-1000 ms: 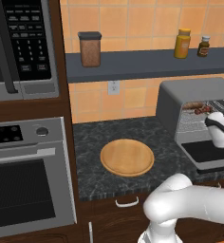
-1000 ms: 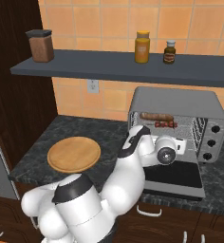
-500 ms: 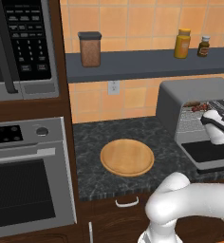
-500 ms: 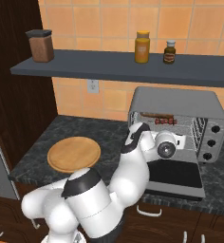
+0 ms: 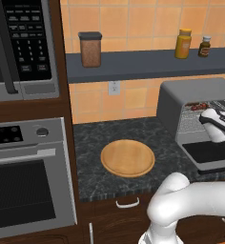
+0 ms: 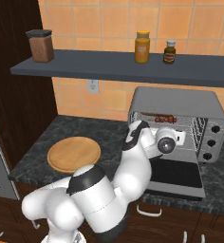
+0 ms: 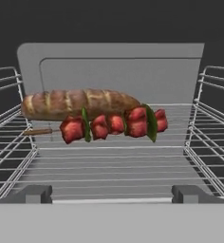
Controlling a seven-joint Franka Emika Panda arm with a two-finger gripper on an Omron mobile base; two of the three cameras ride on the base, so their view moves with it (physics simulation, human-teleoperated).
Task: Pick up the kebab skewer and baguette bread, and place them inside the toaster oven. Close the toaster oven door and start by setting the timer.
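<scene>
A: Hand view: one kebab skewer (image 7: 111, 125) and one baguette bread (image 7: 78, 104) lie on the toaster oven (image 6: 180, 111) rack, touching, it seems.

B: Arm has eased forward slightly; fingers apart, empty. Loading's done.

A: One toaster oven door (image 6: 175, 172), still down; close it next

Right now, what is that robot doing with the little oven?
The robot's white arm is reaching toward the open toaster oven on the counter. Looking from its hand, the kebab skewer and the baguette bread already lie on the wire rack inside, the skewer in front of the loaf. Its fingers are open and hold nothing. The toaster oven door is folded down flat, so it has not been closed yet. The round wooden board sits on the counter.
</scene>
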